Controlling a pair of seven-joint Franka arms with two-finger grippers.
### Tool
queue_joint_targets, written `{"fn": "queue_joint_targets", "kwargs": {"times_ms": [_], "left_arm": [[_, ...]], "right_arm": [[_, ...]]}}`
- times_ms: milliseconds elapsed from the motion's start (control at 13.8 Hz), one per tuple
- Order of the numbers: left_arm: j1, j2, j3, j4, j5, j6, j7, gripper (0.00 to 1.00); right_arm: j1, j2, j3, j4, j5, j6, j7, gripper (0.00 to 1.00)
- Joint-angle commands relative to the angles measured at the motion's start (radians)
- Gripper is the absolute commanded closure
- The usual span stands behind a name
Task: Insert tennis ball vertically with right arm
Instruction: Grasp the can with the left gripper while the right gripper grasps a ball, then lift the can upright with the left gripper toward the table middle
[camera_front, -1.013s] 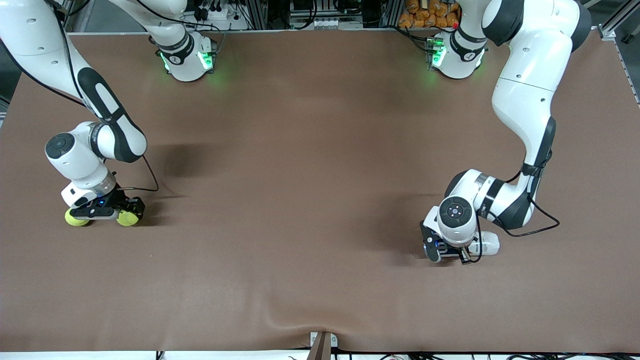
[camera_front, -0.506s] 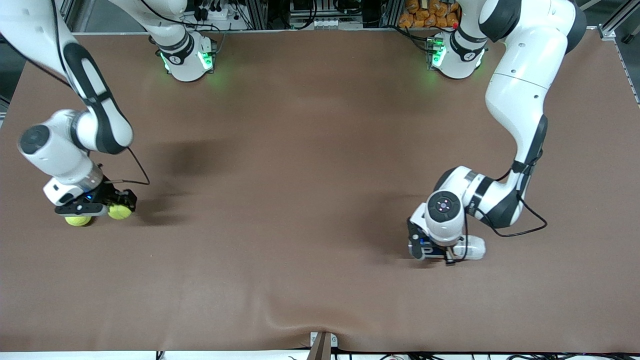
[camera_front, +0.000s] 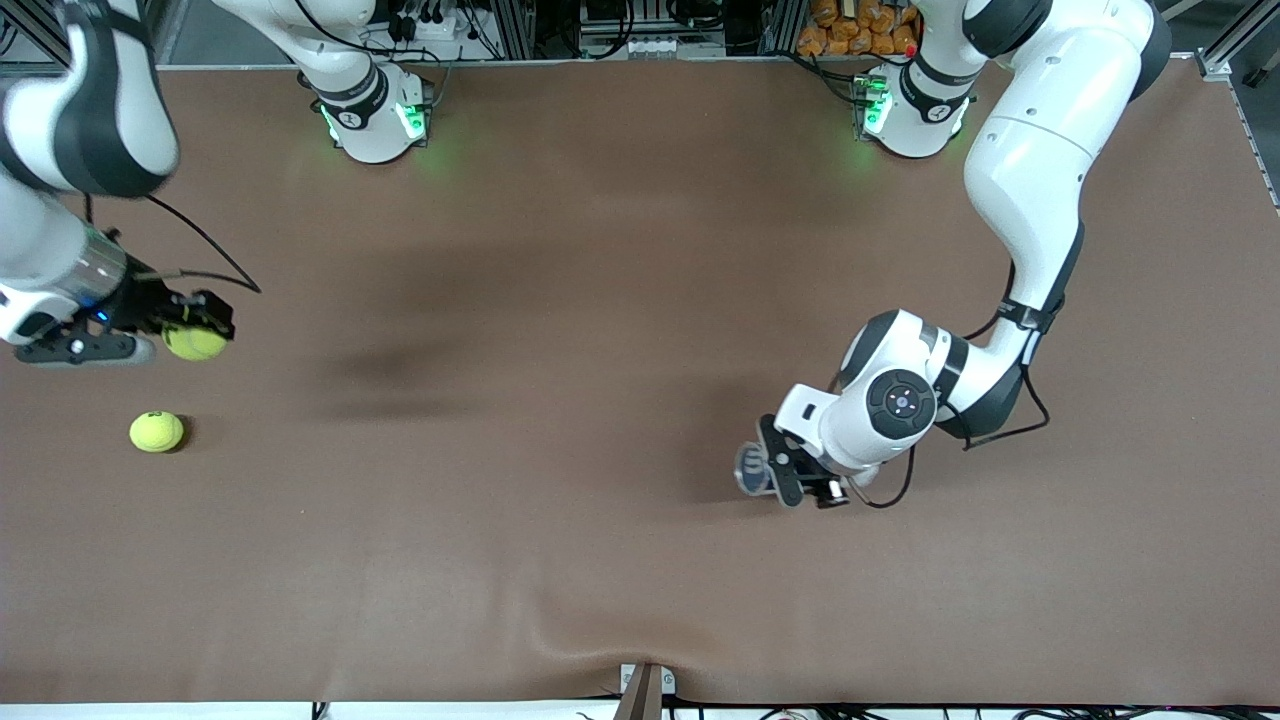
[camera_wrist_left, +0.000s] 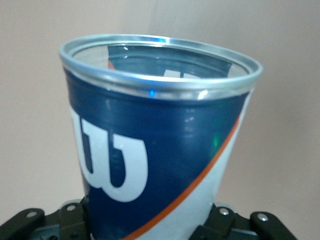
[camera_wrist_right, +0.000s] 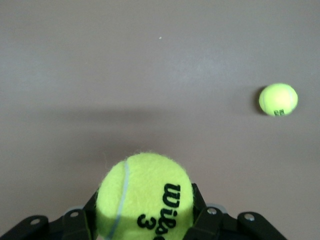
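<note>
My right gripper (camera_front: 196, 338) is shut on a yellow-green tennis ball (camera_front: 195, 344) and holds it in the air over the right arm's end of the table. In the right wrist view the ball (camera_wrist_right: 145, 197) sits between the fingers. A second tennis ball (camera_front: 157, 431) lies on the table below it and shows in the right wrist view (camera_wrist_right: 278, 99). My left gripper (camera_front: 800, 482) is shut on a blue and white tennis can (camera_front: 754, 470), held above the table toward the left arm's end. In the left wrist view the can (camera_wrist_left: 155, 150) shows an open silver rim.
The brown table mat (camera_front: 560, 300) spreads between the two arms. The arm bases (camera_front: 375, 110) stand along the table's edge farthest from the front camera. A small bracket (camera_front: 645, 688) sits at the edge nearest to the front camera.
My right gripper has risen with one ball, leaving the second ball on the table. My left gripper has carried the can toward the table's middle and turned it.
</note>
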Motion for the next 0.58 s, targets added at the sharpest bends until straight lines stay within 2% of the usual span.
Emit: {"fn": "queue_joint_targets", "kwargs": {"times_ms": [0,289,506], "left_arm": [[0.039,-0.025,-0.101,-0.009,-0.114,-0.003,-0.004,0.26],[0.033,-0.019,-0.183,-0.012,-0.226,0.153,-0.006,0.26],[-0.04,-0.014,-0.19,-0.016,-0.257,0.288,-0.088,0.27]], "right_arm": [[0.01,0.027,-0.004,0.203,0.012,-0.218,0.064,1.0],[0.013,0.027,0.001,0.399,0.014,-0.442,0.071,1.0],[0.036,0.028,-0.007,0.423,0.009,-0.464,0.067,1.0]]}}
